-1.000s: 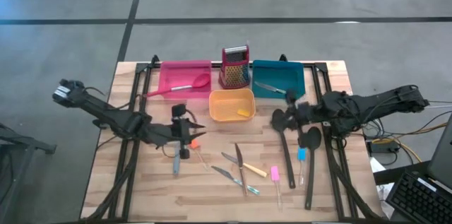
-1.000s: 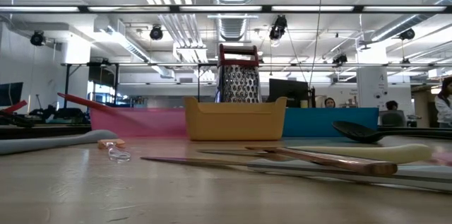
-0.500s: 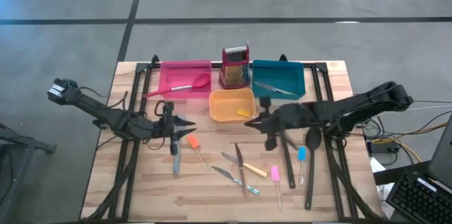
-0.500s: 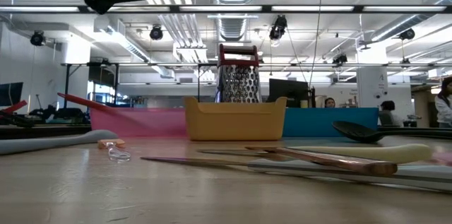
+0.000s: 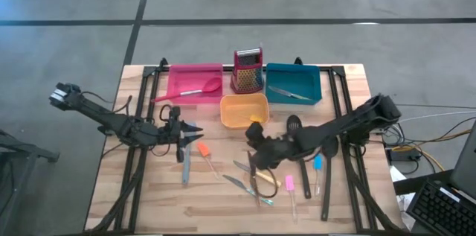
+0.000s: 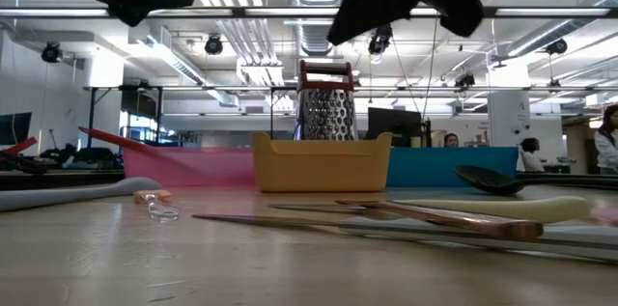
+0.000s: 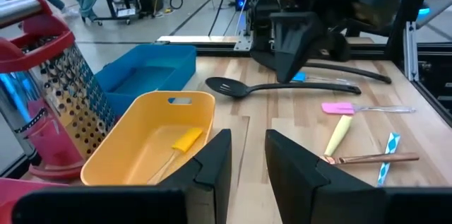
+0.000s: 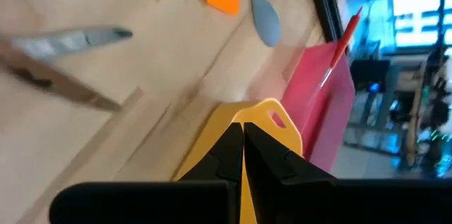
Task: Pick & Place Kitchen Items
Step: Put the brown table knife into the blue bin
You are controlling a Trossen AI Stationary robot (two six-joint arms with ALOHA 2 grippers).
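Loose utensils are scattered over the wooden worktop (image 5: pixel 149 191), mostly on its near half. A long black slotted spatula (image 5: pixel 300 154) lies with its long axis running front to back, head toward the trays, and a second black spoon (image 5: pixel 327 176) lies the same way right beside it. A grey spatula (image 5: pixel 185 167) on the left side also points front to back. In the middle a few slim metal knives (image 5: pixel 245 175) cross each other at angles, with a short yellow piece (image 5: pixel 269 180), a pink one (image 5: pixel 289 185) and a blue one (image 5: pixel 317 164) nearby, plus a small orange piece (image 5: pixel 202 149).

Three trays at the back: pink tray (image 5: pixel 178 81) holding one red spoon (image 5: pixel 195 91), orange tray (image 5: pixel 236 119) with one yellow bit, teal tray (image 5: pixel 309 81) with one knife. One red box grater (image 5: pixel 248 71) stands between them.

Left tool (image 5: pixel 192 133) hovers just beside the orange piece, fingers slightly apart, holding nothing. Right tool (image 5: pixel 256 133) sits by the orange tray, fingers together.
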